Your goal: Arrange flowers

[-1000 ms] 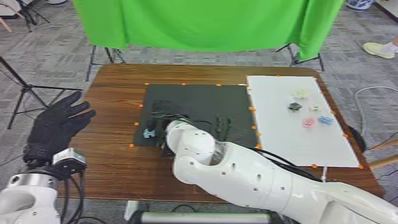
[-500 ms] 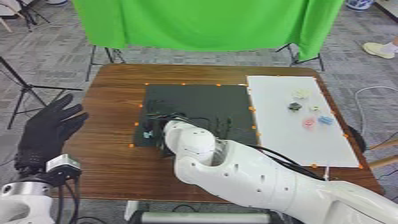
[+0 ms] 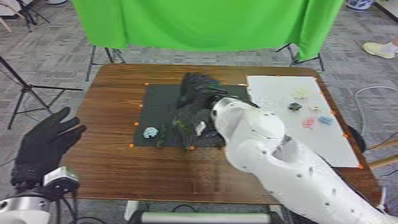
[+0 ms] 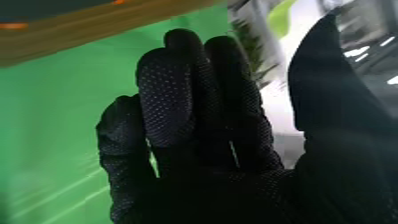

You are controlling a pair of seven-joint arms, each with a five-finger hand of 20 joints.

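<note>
"Flowers, Inspector: where do they lie?"

"On the white sheet (image 3: pixel 275 142), head view: a pale yellow bloom (image 3: pixel 301 93) farthest out, a dark green rosette (image 3: pixel 295 106) and a small pale bloom (image 3: pixel 314 108) nearer, then a pink bloom (image 3: pixel 308 122) just beside a blue bloom (image 3: pixel 326 120). A light blue piece (image 3: pixel 150 132) lies on the black mat (image 3: pixel 160 100), near its left edge."

"And the right hand (image 3: pixel 197 89)?"

"Over the mat, blurred in the head view. The right wrist view records the right hand (image 4: pixel 213 180) with its fingers extended side by side, relaxed, and the thumb (image 4: pixel 333 95) well apart from them. Dark greenish strands (image 3: pixel 182 124) show by the forearm; they may be stems, though the blur prevents certainty."

"The left hand (image 3: pixel 43 142)?"

"Beside the left edge of the brown wooden table (image 3: pixel 102 165), fingers straight, thumb apart."

"Surroundings?"

"Green cloth (image 3: pixel 213 25) hangs beyond the table's far side. Orange markers border the mat."
</note>
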